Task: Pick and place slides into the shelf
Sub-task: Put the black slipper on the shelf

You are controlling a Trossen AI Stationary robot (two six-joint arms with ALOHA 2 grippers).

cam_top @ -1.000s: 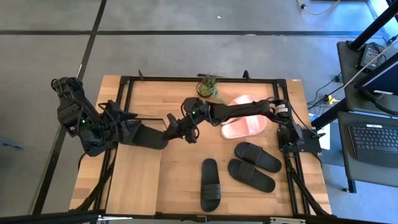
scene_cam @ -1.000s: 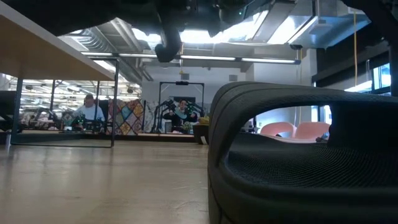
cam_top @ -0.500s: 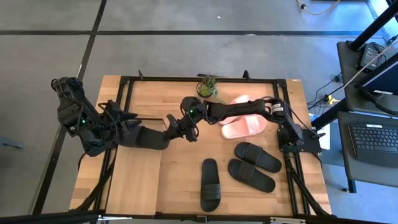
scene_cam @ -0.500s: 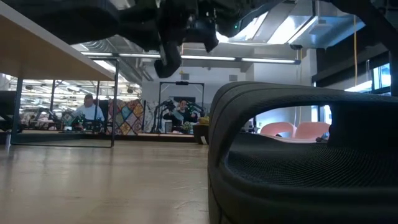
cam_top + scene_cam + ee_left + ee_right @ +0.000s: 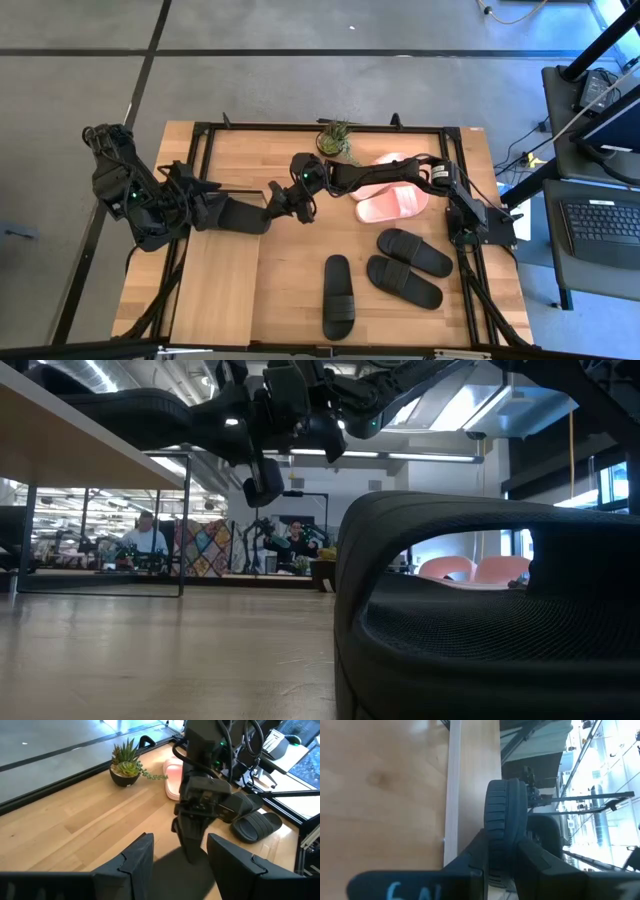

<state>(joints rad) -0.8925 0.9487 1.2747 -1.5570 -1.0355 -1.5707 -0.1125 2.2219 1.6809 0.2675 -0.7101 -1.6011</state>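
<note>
A black slide (image 5: pixel 240 215) hangs in the air between my two grippers, above the table's left middle. My left gripper (image 5: pixel 208 212) is part open around its left end, and my right gripper (image 5: pixel 283 203), reaching across from the right, is shut on its other end. In the low view the slide (image 5: pixel 150 408) shows high up, clear of the table. The shelf (image 5: pixel 215 290) is a light plank at the near left. Two pink slides (image 5: pixel 392 192) lie at the far right. Three black slides (image 5: pixel 405 280) lie near right. My left gripper (image 5: pixel 180 840) has the slide's near end (image 5: pixel 182 872) between its two partly spread fingers (image 5: pixel 137 862), coming level from the table's left, along the slide. The slide is lifted clear. My right gripper (image 5: pixel 502 850) pinches the slide's end (image 5: pixel 505 820) between its two fingers (image 5: pixel 475 857). It comes from the table's right, slanting down. The slide hangs roughly flat in this hold, clear of the table.
A small potted plant (image 5: pixel 337 138) stands at the far edge, and a black frame rims the table. One black slide (image 5: pixel 480 610) lies close before the low camera and blocks its right half. Bare wood (image 5: pixel 290 270) lies near the shelf.
The right gripper has carried its end of the slide a little lower. In the low view it has come down from the picture's top and now shows as a long dark shape. The right gripper has shifted toward the left arm.
</note>
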